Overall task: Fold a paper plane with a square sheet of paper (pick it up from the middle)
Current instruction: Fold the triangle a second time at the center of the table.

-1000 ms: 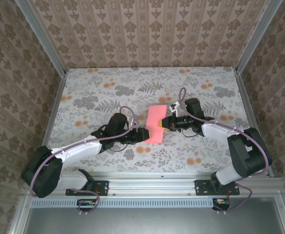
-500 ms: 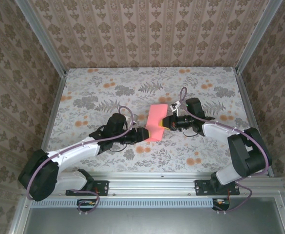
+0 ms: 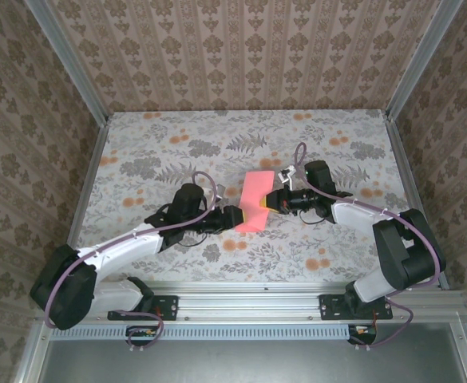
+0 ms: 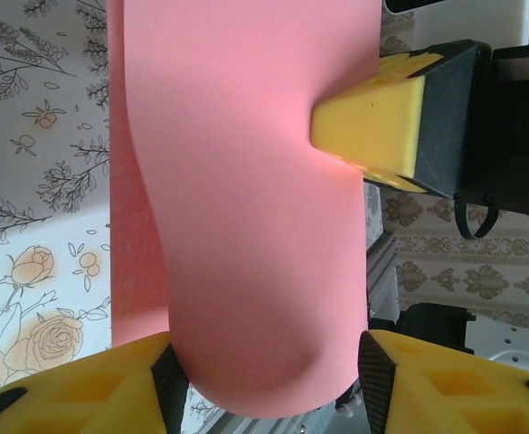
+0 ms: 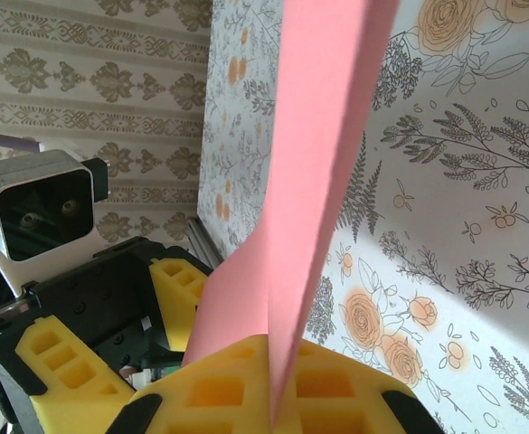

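Yellow-padded right claw: jaws together, clamped on the two free edges of the square sheet of paper. In the right wrist view both layers run down into the claw and meet there.

Left claw: jaws apart, one on each side of the sheet's near end. In the left wrist view the rounded bend of the paper fills the gap of the claw. Whether the pads touch it cannot be told.

Item: salmon-pink sheet, doubled over into a long strip, at the middle of the floral surface, between the two claws. Whether its lower edge rests on the surface cannot be told.

Axis: long axis runs from the near end at the left claw toward the back wall, leaning a little to the right. No nose is formed, so neither end points.

Step, judged: first lengthwise half-fold; the bend is soft and uncreased.

Next move calls for: the left claw closing on the bend and pressing it flat, with the right claw holding the edges matched.

Risk: layers slipping askew.
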### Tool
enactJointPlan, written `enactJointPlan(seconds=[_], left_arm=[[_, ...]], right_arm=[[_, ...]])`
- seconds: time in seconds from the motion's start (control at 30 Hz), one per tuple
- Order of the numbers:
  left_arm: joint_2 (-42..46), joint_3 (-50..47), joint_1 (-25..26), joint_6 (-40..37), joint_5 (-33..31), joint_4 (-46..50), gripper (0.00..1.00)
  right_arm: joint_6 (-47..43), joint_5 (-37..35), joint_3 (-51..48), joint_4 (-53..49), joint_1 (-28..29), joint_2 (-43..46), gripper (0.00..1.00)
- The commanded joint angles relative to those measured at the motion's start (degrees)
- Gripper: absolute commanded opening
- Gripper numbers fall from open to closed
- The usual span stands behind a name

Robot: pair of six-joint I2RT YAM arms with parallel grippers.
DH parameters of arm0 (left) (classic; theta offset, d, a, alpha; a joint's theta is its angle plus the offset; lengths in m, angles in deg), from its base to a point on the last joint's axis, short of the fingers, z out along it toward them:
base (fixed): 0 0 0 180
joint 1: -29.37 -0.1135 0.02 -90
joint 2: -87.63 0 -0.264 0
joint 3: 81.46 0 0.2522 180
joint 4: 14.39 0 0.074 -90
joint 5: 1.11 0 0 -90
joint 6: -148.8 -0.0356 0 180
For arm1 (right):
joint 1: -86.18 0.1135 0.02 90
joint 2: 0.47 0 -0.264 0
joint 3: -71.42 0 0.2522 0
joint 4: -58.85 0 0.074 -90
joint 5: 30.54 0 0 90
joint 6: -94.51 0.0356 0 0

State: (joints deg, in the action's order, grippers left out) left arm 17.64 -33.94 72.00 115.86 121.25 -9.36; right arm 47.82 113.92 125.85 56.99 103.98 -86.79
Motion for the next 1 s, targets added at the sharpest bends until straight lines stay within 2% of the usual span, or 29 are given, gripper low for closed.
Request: enactJointPlan(seconds=[0.0, 0.4, 0.53, 0.97], left_arm=[[0.08, 1.06, -0.61, 1.21, 2.05, -1.91, 0.55], [-0.99, 2.49, -1.77, 0.16, 4.12, -1.8, 0.55], [-1.89, 2.71, -1.77, 0.51, 6.6, -2.3, 0.54], [1.41, 1.39, -2.92, -0.03, 6.66, 1.56, 0.42]], right_arm=[[0.11, 1.7, -1.0, 1.64, -0.29, 1.54, 0.03], [0.37, 2.21, -1.25, 2.16, -0.14, 1.92, 0.03], [0.22, 2.03, -1.44, 2.23, -0.14, 2.09, 0.03], [-2.68, 1.38, -0.84, -0.8, -0.52, 2.44, 0.03]])
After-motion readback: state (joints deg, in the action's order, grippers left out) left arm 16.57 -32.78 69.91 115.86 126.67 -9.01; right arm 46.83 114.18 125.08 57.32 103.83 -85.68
